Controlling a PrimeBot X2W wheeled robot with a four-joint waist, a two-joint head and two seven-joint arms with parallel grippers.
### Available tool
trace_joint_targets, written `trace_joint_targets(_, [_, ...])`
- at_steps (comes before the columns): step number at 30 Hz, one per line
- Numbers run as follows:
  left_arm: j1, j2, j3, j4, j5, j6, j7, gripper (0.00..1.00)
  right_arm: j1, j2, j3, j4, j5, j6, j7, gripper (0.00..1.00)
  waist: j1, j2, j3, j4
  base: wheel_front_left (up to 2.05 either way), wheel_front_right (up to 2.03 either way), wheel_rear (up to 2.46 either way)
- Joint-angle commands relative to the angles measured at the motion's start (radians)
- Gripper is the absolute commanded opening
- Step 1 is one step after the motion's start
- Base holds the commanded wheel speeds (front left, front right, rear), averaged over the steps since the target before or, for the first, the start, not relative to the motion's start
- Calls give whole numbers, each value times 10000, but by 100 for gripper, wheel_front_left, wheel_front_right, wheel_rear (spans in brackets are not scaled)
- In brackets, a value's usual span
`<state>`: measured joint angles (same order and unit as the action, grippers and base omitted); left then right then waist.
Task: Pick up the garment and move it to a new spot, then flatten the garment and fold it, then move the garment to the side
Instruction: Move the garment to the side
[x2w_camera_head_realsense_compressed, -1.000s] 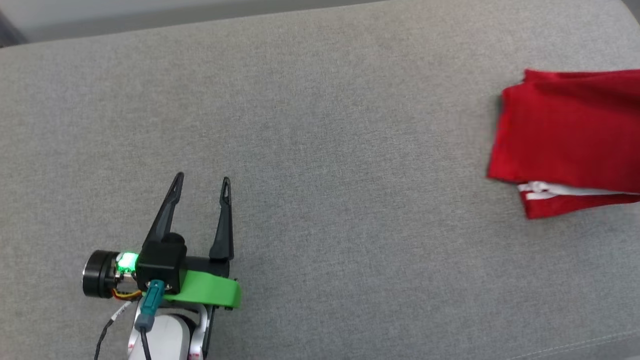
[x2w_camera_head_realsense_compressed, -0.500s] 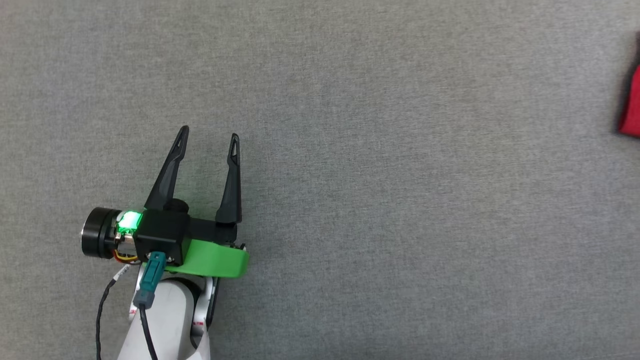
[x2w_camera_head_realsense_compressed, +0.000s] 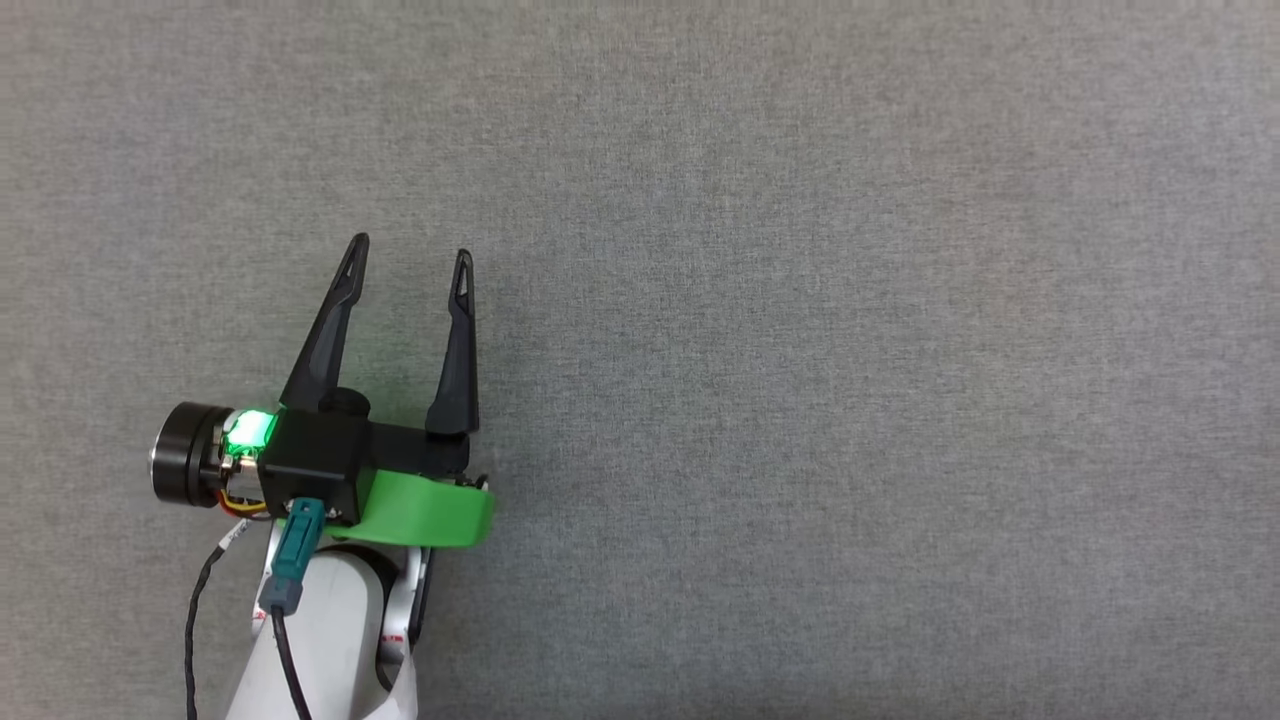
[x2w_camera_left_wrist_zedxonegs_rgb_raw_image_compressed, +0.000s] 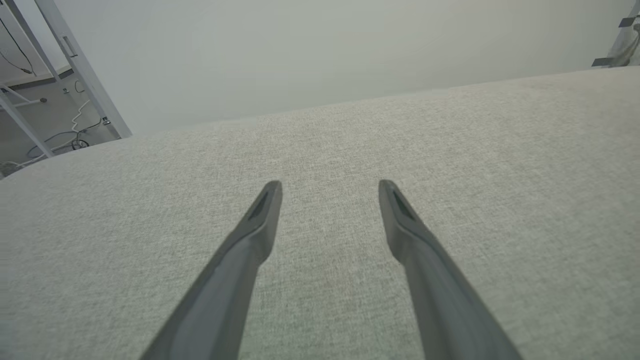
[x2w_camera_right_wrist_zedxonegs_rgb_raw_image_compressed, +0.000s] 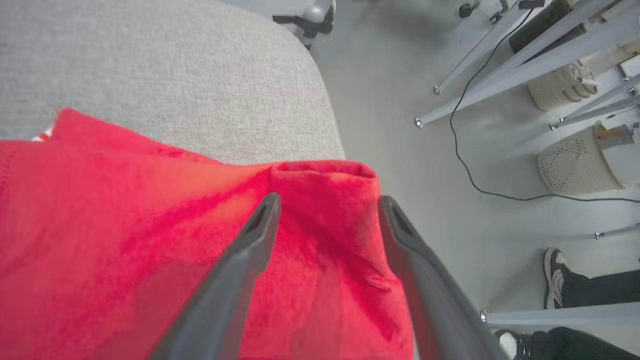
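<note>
1. The right gripper (x2w_camera_right_wrist_zedxonegs_rgb_raw_image_compressed: 328, 199) is directly over the garment (x2w_camera_right_wrist_zedxonegs_rgb_raw_image_compressed: 125, 240). Its two dark fingers stand wide apart with red cloth between and beside them, and as far as I can see nothing is pinched.
2. The garment lies on the grey padded surface (x2w_camera_right_wrist_zedxonegs_rgb_raw_image_compressed: 150, 60), at its rounded corner, close to the edge where the floor (x2w_camera_right_wrist_zedxonegs_rgb_raw_image_compressed: 400, 165) begins. A raised folded hem sits just beyond the fingertips.
3. From this gripper the cloth spreads mostly toward the left side of the right wrist view and runs out of the frame, so I cannot tell its long axis with certainty.
4. The left gripper (x2w_camera_head_realsense_compressed: 410, 248) is also spread wide and empty, hovering over bare grey fabric. The right arm is clearly the nearer one to the garment.
5. Count: one garment, two grippers, two pale woven baskets (x2w_camera_right_wrist_zedxonegs_rgb_raw_image_compressed: 575, 160) on the floor, and two shoes (x2w_camera_right_wrist_zedxonegs_rgb_raw_image_compressed: 554, 270) of a person at the lower right.
6. My judgement: the garment looks folded and already set at the side, so the coming move is probably a straight lift of the right gripper away from the cloth. The risk is that a fingertip catches the hem and pulls it over the edge.
</note>
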<state>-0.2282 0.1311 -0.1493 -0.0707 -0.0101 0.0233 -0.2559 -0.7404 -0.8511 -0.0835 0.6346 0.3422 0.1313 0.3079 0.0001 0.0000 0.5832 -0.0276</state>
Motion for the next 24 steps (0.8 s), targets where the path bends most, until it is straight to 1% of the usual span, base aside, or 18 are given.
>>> trace_joint_targets(1, [49, 36, 27, 44, -6, 78, -59, 100, -212, 84, -78, -50, -141, -6, -363, 100, -1, 0, -579, -45, 0, 0, 0])
trace_joint_targets(7, [618, -34, 55, 185, -115, 163, -59, 100, 130, 528, -217, -765, -636, -6, -2271, 100, -1, 0, -1736, 14, 0, 0, 0])
trace_joint_targets(10, [969, -61, 157, 219, -188, 228, -59, 100, 502, 1002, -429, -1330, -712, -6, -3286, 100, -1, 0, -2283, 84, 0, 0, 0])
trace_joint_targets(13, [1298, -73, 298, 233, -262, 278, -59, 100, 983, 1539, -510, -2056, -899, -6, -4043, 100, -1, 0, -2735, 181, 0, 0, 0])
trace_joint_targets(17, [1711, -129, 521, 285, -393, 328, -59, 100, 1808, 2645, -518, -3282, -1264, -6, -4691, 100, -1, 0, -3289, 318, 0, 0, 0])
trace_joint_targets(18, [1796, -150, 560, 296, -401, 339, -59, 100, 2036, 2989, -593, -3646, -1340, -6, -4874, 100, -1, 0, -3437, 367, 0, 0, 0])
trace_joint_targets(19, [1921, -180, 613, 310, -403, 343, -59, 100, 2498, 3548, -597, -4307, -1515, -6, -5124, 100, -1, 0, -3671, 468, 0, 0, 0])
trace_joint_targets(21, [2026, -202, 660, 362, -404, 334, -59, 100, 2969, 4157, -604, -4940, -1702, -6, -5370, 100, -1, 0, -3895, 569, 0, 0, 0])
trace_joint_targets(24, [2104, -243, 740, 463, -418, 333, -59, 100, 3605, 4939, -504, -5522, -1705, -6, -5550, 100, -1, 0, -4151, 718, 0, 0, 0])
